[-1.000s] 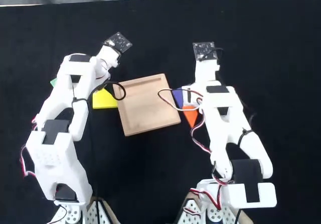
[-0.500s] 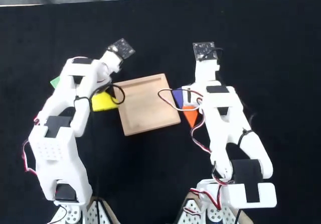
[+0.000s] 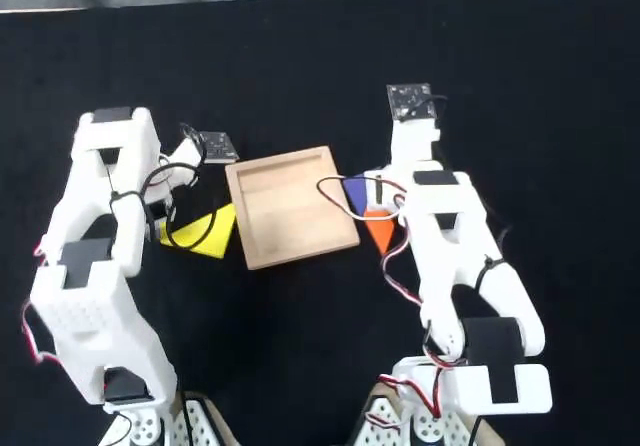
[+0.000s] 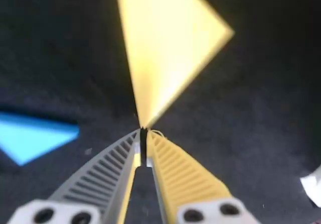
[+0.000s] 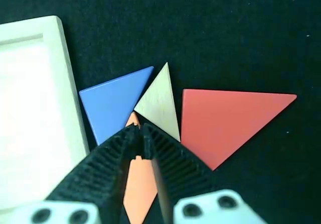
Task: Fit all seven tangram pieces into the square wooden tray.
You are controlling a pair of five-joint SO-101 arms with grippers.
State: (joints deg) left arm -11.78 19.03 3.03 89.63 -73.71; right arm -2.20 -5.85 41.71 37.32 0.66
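Left gripper point(image 4: 143, 139) pinched tight on a corner of the yellow triangle point(image 3: 203, 232), just left of the square wooden tray point(image 3: 292, 211); right gripper point(image 5: 139, 129) closed, tips over the orange piece point(image 5: 138, 184) just right of the tray, beside the blue triangle point(image 5: 113, 106).

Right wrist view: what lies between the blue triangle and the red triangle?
A pale triangle sits there, beside both; the right wrist view shows it.
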